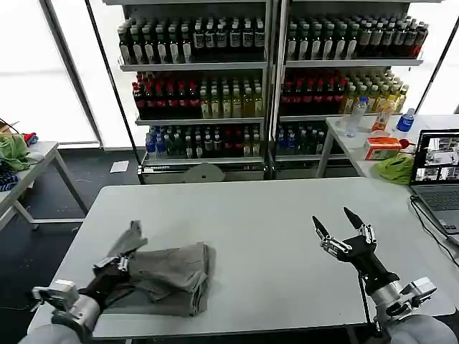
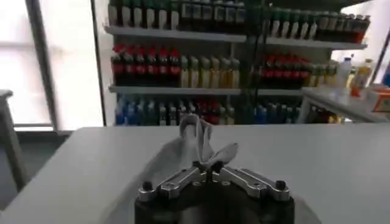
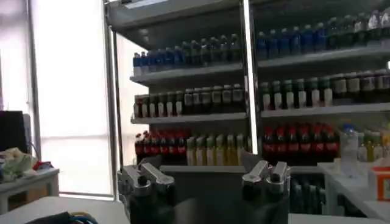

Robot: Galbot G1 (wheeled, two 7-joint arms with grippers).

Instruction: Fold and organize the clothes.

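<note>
A light grey shirt lies bunched and partly folded on the white table, near its front left corner. My left gripper is at the shirt's left edge, shut on a fold of the cloth. A flap of the shirt stands up just beyond it. In the left wrist view the jaws meet on the grey cloth, which rises in a loose peak past them. My right gripper hovers over the table's right side, open and holding nothing; its fingers stand wide apart in the right wrist view.
A laptop sits at the table's right edge. Behind it is a side table with a green cloth, an orange box and bottles. Another table with green cloth is at far left. Drink shelves line the back.
</note>
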